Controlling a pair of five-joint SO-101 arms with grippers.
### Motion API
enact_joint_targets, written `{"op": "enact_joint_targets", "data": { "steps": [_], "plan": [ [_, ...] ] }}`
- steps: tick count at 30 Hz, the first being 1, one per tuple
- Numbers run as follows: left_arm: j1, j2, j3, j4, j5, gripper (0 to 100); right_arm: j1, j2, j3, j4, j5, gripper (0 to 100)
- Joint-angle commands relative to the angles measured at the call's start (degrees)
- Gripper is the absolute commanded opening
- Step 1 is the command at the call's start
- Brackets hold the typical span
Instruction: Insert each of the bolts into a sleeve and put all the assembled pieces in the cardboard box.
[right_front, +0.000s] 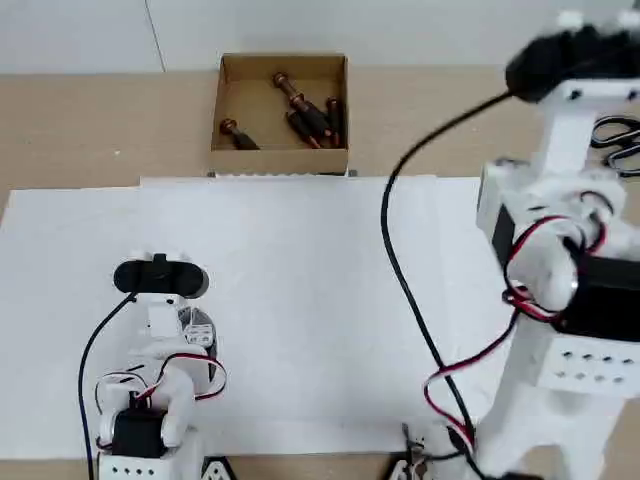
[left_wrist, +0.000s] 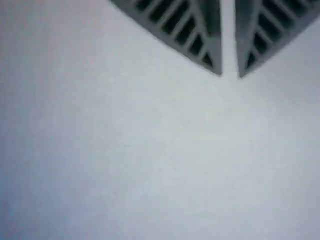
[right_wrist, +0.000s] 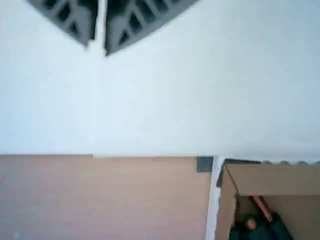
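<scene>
White sheet (right_front: 300, 300), bolts (right_front: 305, 110) slanting in cardboard box (right_front: 283, 160), left gripper (left_wrist: 230, 75) and right gripper (right_wrist: 99, 49) closed, empty

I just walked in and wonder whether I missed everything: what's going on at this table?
Nothing is being handled at the moment. The left hand and the right hand each hang over the white sheet, fingers close together with nothing between them. Several assembled pieces lie inside the cardboard box at the far edge of the sheet. With the pieces boxed and both hands empty, the job looks about done.
</scene>
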Motion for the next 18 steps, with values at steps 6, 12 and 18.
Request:
{"op": "enact_joint_targets", "data": {
  "steps": [6,12,18],
  "plan": [
    [-0.09,-0.62,-0.22,-1.23,-0.18,1,0.57,-24.31,48.0,-21.58,-1.58,0.4],
    [-0.09,-0.62,-0.22,-1.23,-0.18,1,0.75,-42.33,75.08,-31.69,3.6,0.4],
    [-0.09,-0.62,-0.22,-1.23,-0.18,1,0.48,-59.91,92.75,-32.48,3.87,0.4]
  ]
}}
